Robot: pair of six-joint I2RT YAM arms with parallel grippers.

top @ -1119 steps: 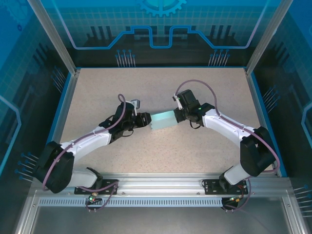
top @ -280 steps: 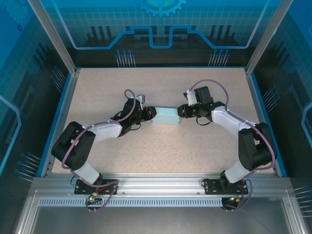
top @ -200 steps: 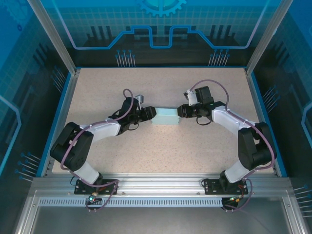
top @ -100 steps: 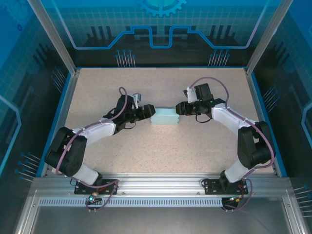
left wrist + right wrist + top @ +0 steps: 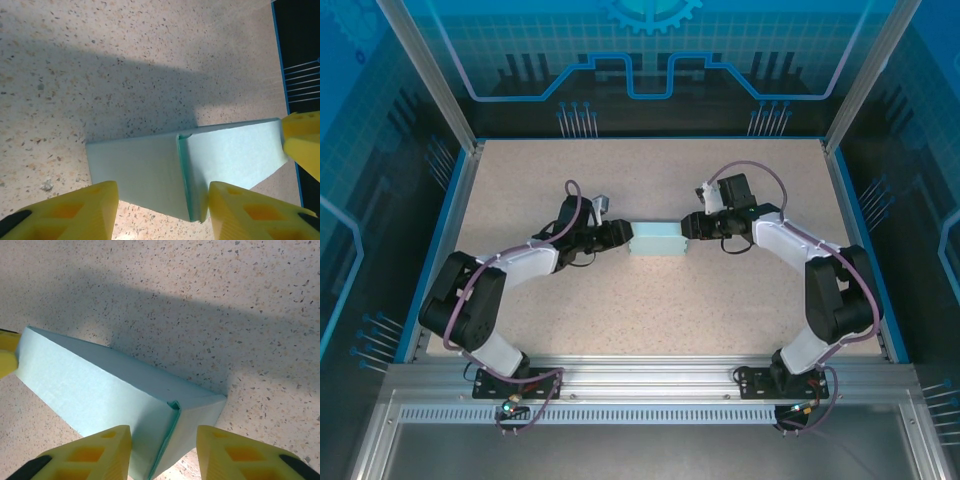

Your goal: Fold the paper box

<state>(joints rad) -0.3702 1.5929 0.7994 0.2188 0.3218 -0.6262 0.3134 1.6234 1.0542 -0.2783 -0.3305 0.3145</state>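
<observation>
- The box [image 5: 657, 239] lies flat on the worktop [image 5: 570, 290], about midway between left and right and a little toward the far side. Its long side runs left to right.
- I see it as a closed, flat, light teal rectangular block. Both wrist views show a seam with a small tucked edge where the end face meets the long face.
- My left end effector [image 5: 623, 235] sits at the box's left end, pointing right. In the top view it looks to be touching the card.
- In the left wrist view its yellow fingers [image 5: 65, 210] stand partly apart, with the box's near corner reaching into the gap. One finger sits just beside the card edge. I cannot tell whether they pinch the box or only bracket it.
- My right end effector [image 5: 688, 226] sits at the box's right end, pointing left, and it also meets the box in the top view.
- In the right wrist view its fingers [image 5: 85, 455] are partly apart too, with the end corner of the box between them. Again I cannot tell whether they grip.
- Each wrist view catches a yellow fingertip of the opposite end effector at the box's other end.
- Both arms bend inward from the near edge, with the box between them.
</observation>
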